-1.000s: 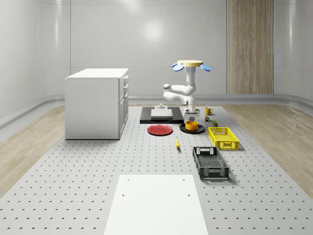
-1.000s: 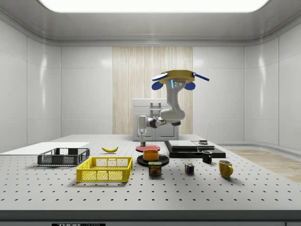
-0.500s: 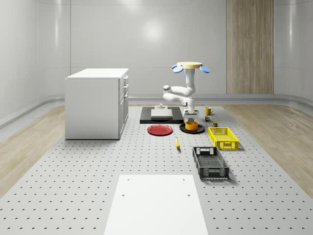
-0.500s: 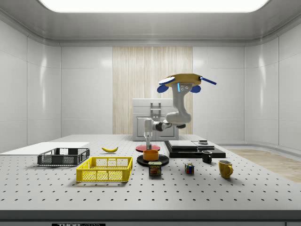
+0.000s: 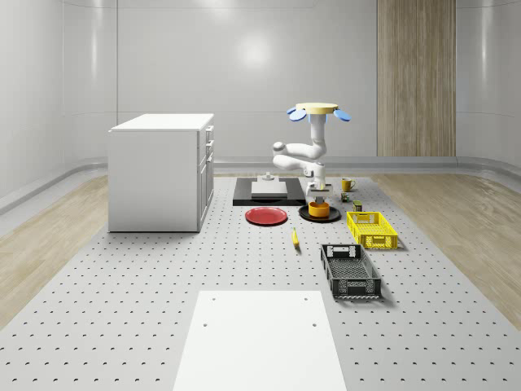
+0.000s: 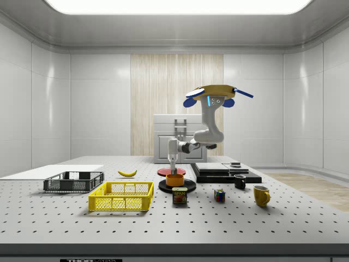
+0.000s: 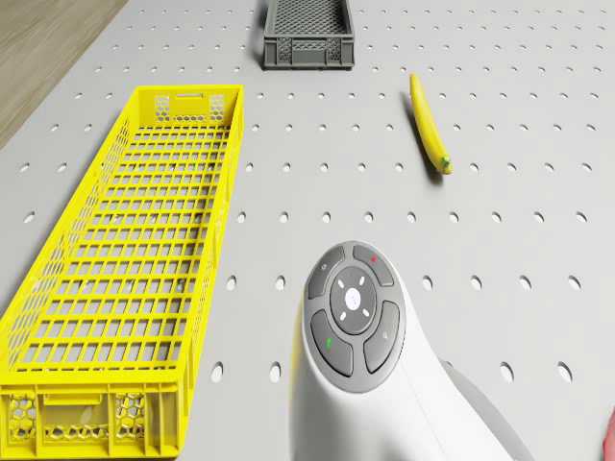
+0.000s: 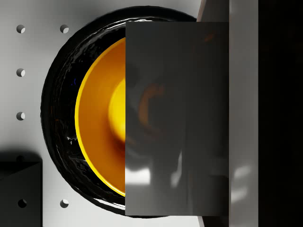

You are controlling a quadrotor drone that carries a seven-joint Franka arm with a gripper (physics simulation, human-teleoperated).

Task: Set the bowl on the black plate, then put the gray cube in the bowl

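A round, glossy orange bowl [image 8: 97, 127] was seen seated on a shiny black plate [image 8: 57, 113] with a rippled rim, on the matte grey perforated tabletop [image 5: 163, 277]; in the whole-scene view the bowl [image 5: 319, 209] and plate [image 5: 304, 214] lay just right of frame centre. A smooth, flat-faced gray cube [image 8: 175, 118] was seen in the wrist view, held directly over the bowl and covering part of its inside. The gripper [image 6: 172, 167] was shown in the side view pointing straight down just above the bowl [image 6: 175, 179], and appeared to be clamped on the cube, though the fingers themselves could not be made out clearly.

The drone, with its flat yellow disc body [image 6: 214, 89] and blue rotors, was seen hovering above the tabletop, up and to the right of the bowl in the side view, the white jointed arm [image 5: 303, 155] bent down from it.

In the drone view a yellow plastic lattice crate [image 7: 125, 259], a dark grey mesh crate [image 7: 307, 34] and a slim yellow banana [image 7: 430, 123] were shown. A flat red plate [image 5: 266, 216] lay left of the black plate in the whole-scene view, with a white box-shaped cabinet [image 5: 161, 171] at the frame's left. The side view revealed a labelled can [image 6: 180, 195], a small multicoloured cube [image 6: 220, 195] and a yellow mug [image 6: 261, 195] in the foreground.
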